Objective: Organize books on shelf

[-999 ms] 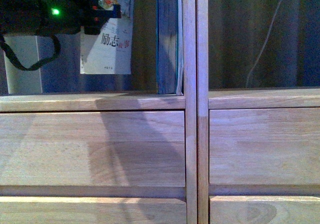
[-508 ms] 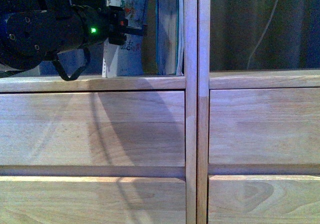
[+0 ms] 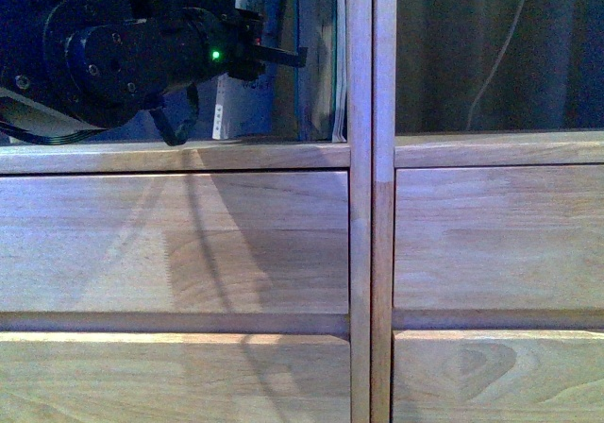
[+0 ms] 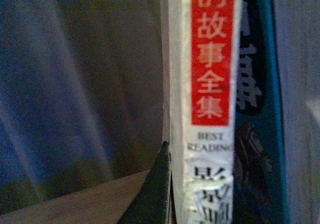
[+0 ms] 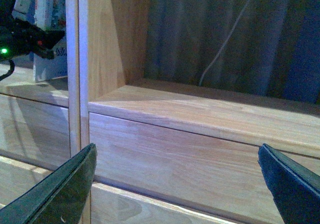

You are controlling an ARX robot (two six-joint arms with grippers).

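My left gripper point(image 3: 269, 57) is shut on the thin white-spined book point(image 3: 234, 111), held upright in the left compartment of the light wood shelf point(image 3: 179, 156). Its lower edge is at the shelf board. In the left wrist view the white spine with a red label point(image 4: 205, 84) stands close beside the teal book point(image 4: 257, 134), and one dark finger point(image 4: 152, 194) presses its side; the other finger is hidden. The teal book point(image 3: 316, 55) stands against the central upright. My right gripper point(image 5: 175, 159) is open and empty, facing the right column's drawer front point(image 5: 200, 154).
Plain drawer fronts point(image 3: 179, 244) run below the shelf board. The right compartment point(image 3: 491, 55) has no back; a dark curtain and a thin pale cable point(image 3: 500, 55) show behind it. The left arm's black body point(image 3: 104, 55) fills the left compartment's opening.
My left arm has moved right and down with the thin book, bringing it closer to the teal book and down to the shelf board. The right gripper's earlier position is not shown.
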